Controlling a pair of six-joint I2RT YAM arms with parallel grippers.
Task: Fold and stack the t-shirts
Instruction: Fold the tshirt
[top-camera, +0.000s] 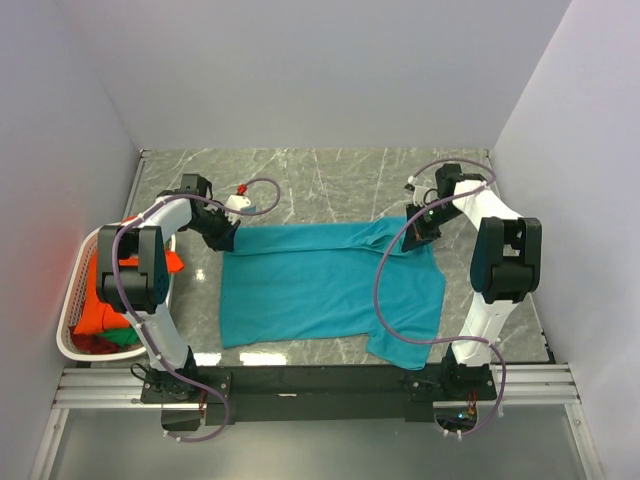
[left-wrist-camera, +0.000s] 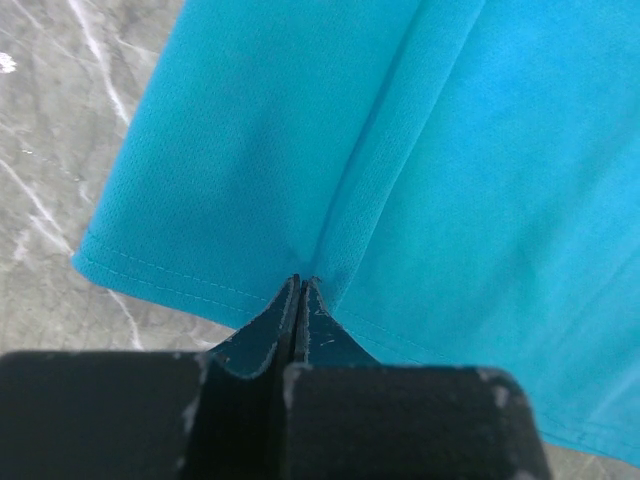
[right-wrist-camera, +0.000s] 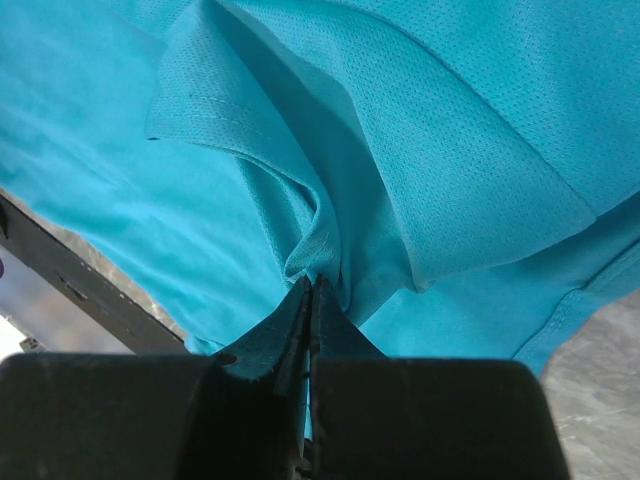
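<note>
Left gripper (left-wrist-camera: 300, 285): jaws fully closed, pinching a small fold of the teal t-shirt (left-wrist-camera: 400, 150) right at its stitched hem. Cloth fans out flat from the pinch.

Right gripper (right-wrist-camera: 312, 283): jaws also closed tight, on a bunched pleat of the same shirt (right-wrist-camera: 450, 120). A hemmed flap folds over just above the tips.

Top view: left gripper (top-camera: 222, 235) sits on the shirt's far-left corner and right gripper (top-camera: 415, 232) on its far-right corner. The far edge runs nearly straight between them.

Both arms rise from their bases, elbows up and outboard of the shirt, forearms angled inward and down to the corners. Left elbow hangs over the white basket (top-camera: 66, 340).

Teal t-shirt (top-camera: 320, 285) lies spread on the marble table (top-camera: 330, 180), between the arms. Its left edge is straight and its near edge fairly even. The right side bulges out, with a lobe sagging toward the black rail (top-camera: 320, 385) and almost touching it.

Bare marble beyond the shirt's far edge up to the back wall, and narrower strips to its left and right. Basket is left of the shirt, apart from it, with the orange t-shirt (top-camera: 98, 315) in it. Side walls close in past both elbows.
</note>
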